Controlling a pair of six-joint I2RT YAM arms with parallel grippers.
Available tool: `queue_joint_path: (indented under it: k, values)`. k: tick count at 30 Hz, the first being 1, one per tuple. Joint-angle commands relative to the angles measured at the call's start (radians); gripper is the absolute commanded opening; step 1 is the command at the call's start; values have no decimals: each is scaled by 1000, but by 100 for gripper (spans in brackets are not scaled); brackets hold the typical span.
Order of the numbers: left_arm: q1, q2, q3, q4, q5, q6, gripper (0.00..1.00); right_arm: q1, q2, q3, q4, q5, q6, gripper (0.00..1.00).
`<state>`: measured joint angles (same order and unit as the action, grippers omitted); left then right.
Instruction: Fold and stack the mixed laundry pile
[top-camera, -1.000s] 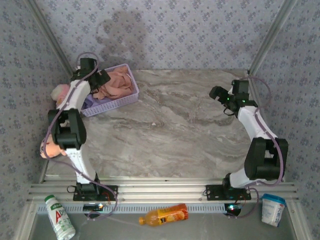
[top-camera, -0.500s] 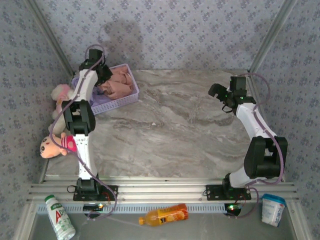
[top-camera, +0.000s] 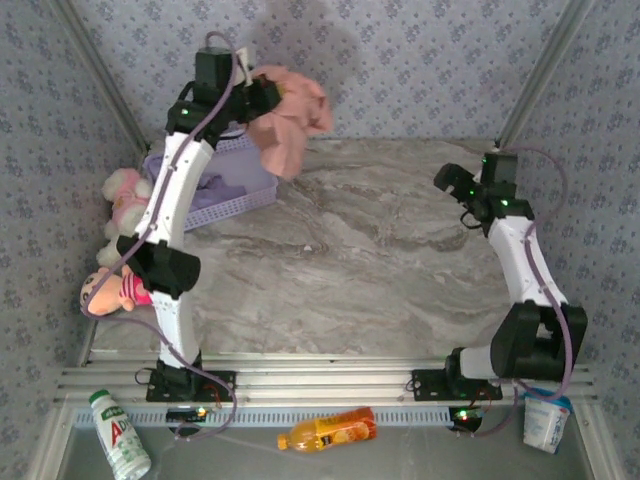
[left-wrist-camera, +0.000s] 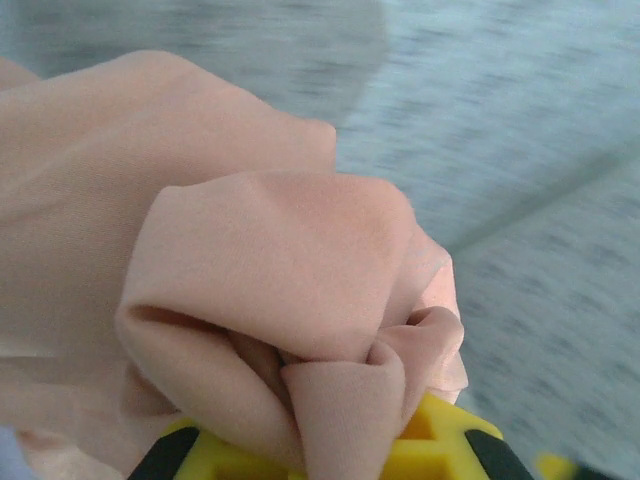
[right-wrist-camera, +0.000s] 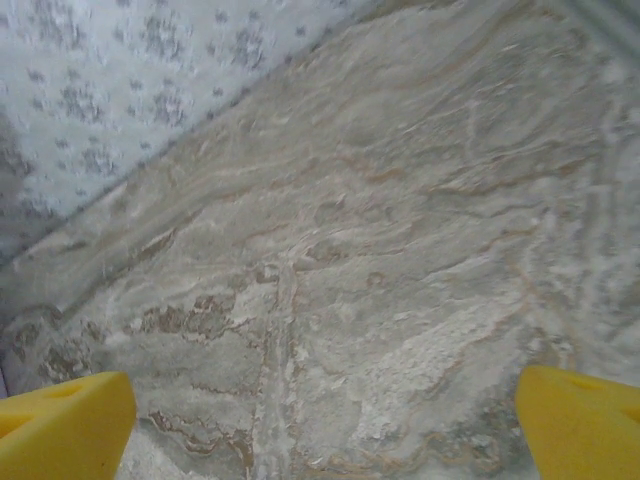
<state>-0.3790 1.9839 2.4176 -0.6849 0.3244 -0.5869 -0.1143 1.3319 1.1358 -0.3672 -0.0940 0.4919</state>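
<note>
**Pinched Garment Dangles Above Its Basket**

The left jaws are clamped tight on a bunched fold of the salmon-pink cloth garment (left-wrist-camera: 270, 250). It hangs in the air over the lavender plastic mesh basket (top-camera: 238, 207), where the lavender-purple T-shirt (top-camera: 213, 189) lies. The right jaws stand wide and empty above the grey marble-patterned bench (top-camera: 380, 260). The bite looks shallow, so a quick swing could shake the cloth loose or land it crumpled.

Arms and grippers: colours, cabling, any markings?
Left arm and right arm: white links, black joints and bases, a thin purplish cable looping along each. Right gripper fingers are yellow; left gripper shows the same yellow with black corners.
</note>
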Motion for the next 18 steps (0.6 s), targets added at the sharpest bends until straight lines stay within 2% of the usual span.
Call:
queue_joint_path:
  k: [1,5,8,9,11,12,13,14,15,18]
  values:
    - [-139,-25,17,80,140,26,0,-51,-63,-47,-27,-39,42,100]
    - [-263,35,-115,125,122,-12,0,-88,-119,-77,-81,-62,60,100]
    - [-316,48,-309,227,8,-36,0,-100,-159,-92,-128,-59,71,100]
    - [-325,47,-372,259,-52,-36,6,-101,-173,-96,-144,-52,69,100]
    - [-329,58,-485,296,-143,-56,21,-102,-202,-104,-183,-26,65,100]
    - [-327,70,-517,284,-181,-63,45,-102,-211,-111,-197,-16,62,100]
    - [-322,88,-526,237,-214,-78,72,-101,-221,-119,-211,-9,62,100]
    - [-314,111,-517,171,-230,-89,94,-103,-227,-126,-219,-3,62,100]
    - [-305,127,-507,116,-240,-95,99,-100,-228,-129,-226,9,46,100]
    - [-298,84,-562,58,-259,-50,100,-71,-221,-145,-255,-7,28,99]
